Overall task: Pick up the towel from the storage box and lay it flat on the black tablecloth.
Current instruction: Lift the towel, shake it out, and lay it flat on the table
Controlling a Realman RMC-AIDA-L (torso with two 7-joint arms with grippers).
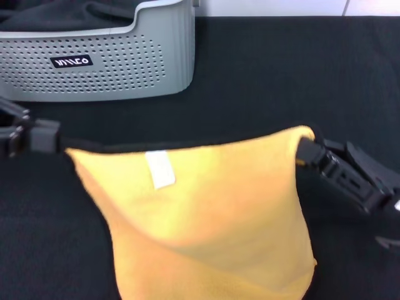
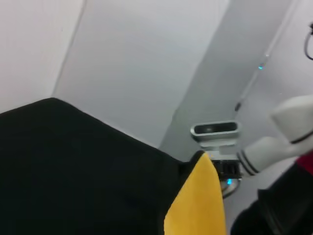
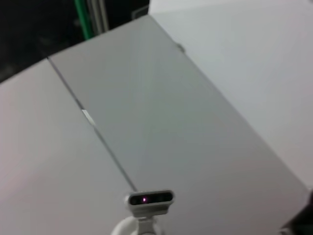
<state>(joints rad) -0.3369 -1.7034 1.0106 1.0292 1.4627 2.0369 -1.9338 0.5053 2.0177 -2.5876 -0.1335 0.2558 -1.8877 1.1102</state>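
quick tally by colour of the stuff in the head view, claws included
orange-yellow: 1, the towel, held up between both claws
light grey: 1, the storage box
black: 4, the black tablecloth, dark fabric in the box, left claw, right claw
total: 6

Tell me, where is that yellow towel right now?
In the head view the towel hangs front and centre above the black tablecloth, stretched between the left hand and right hand, outside the storage box.
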